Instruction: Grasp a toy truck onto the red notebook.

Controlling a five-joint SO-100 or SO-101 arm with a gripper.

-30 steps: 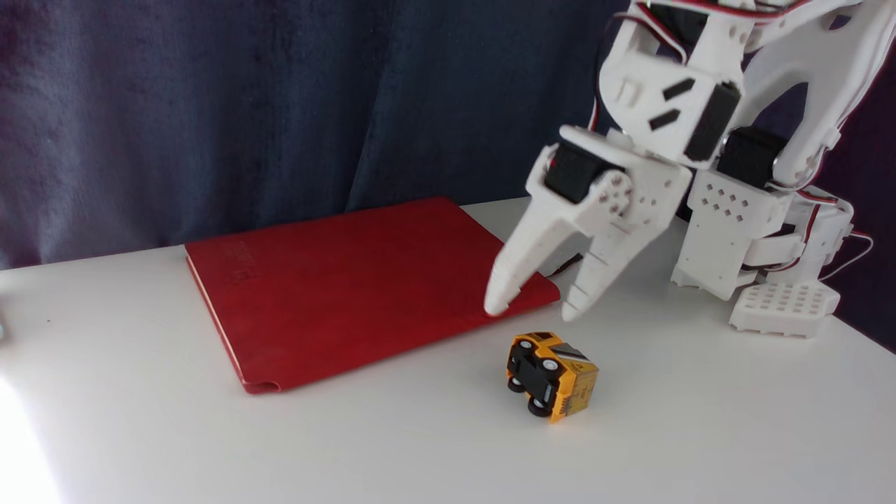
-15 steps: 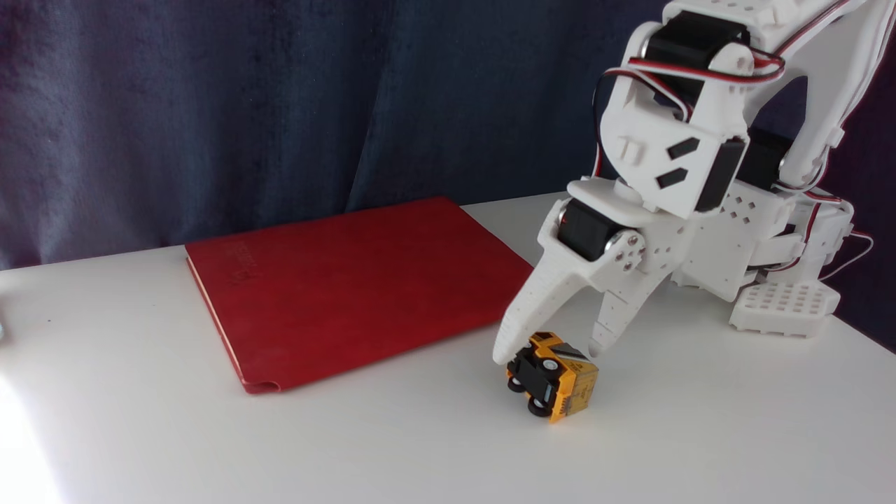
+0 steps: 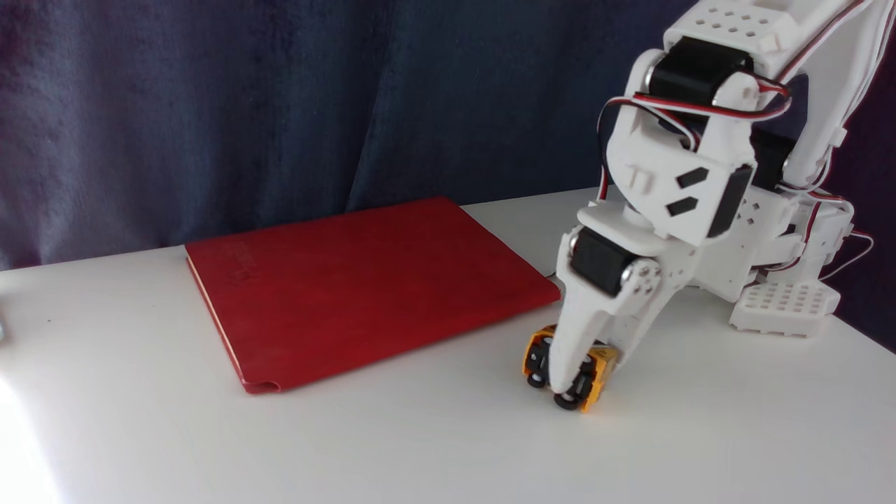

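- Since the earlier frames I have brought the gripper down from above the notebook's near corner onto the toy truck, and its jaws have narrowed from wide spread to closing around the truck's body. The truck has shifted slightly and turned with the contact.
- The truck lies on its side on the white table, wheels facing the camera, just off the near right corner of the red notebook, not touching it.
- The near finger crosses the truck's underside between the wheels; the far finger sits behind the body. I judge the pinch is on, but cannot confirm it is firm.
- Step in hand: securing the grasp. I should finish closing before lifting, then raise straight up so a wheel does not roll out.
- Room: the notebook's cover is bare and close by to the left. The table's near edge is well apart, and the arm's base stands to the right.
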